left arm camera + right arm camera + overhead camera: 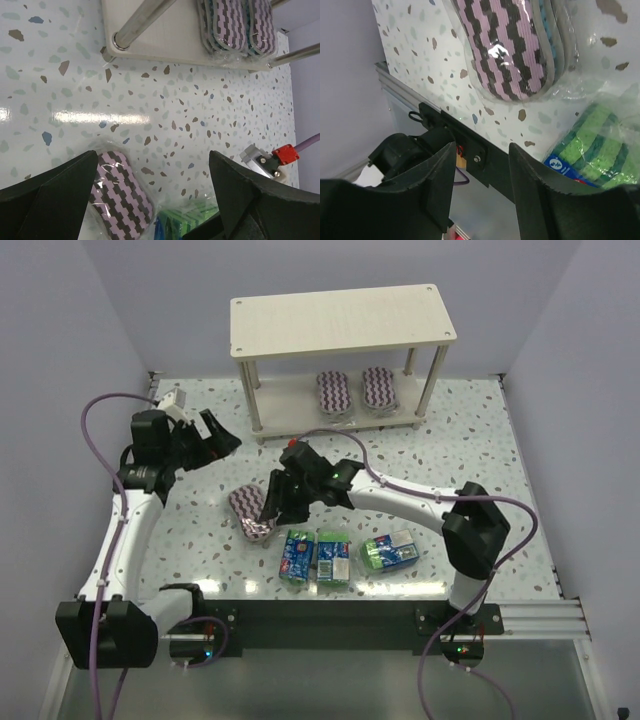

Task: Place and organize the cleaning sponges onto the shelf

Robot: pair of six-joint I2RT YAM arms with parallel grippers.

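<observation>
One maroon-and-white zigzag sponge (247,508) lies on the table, still in its clear wrap. My right gripper (273,506) hangs open and empty at that pad's right edge. In the right wrist view the pad (505,45) lies beyond the open fingers (481,150). Three green-and-blue packs (332,558) lie in a row near the front edge. Two more zigzag pads (355,390) sit on the lower board of the cream shelf (340,320). My left gripper (228,443) is open and empty, above the table left of the shelf. Its wrist view shows the loose pad (122,195) between its fingers (152,157).
The shelf's top board is bare. A shelf leg (140,22) stands at the lower board's corner. The right arm (400,502) stretches across the table just behind the green packs. Purple walls close in the left and right sides.
</observation>
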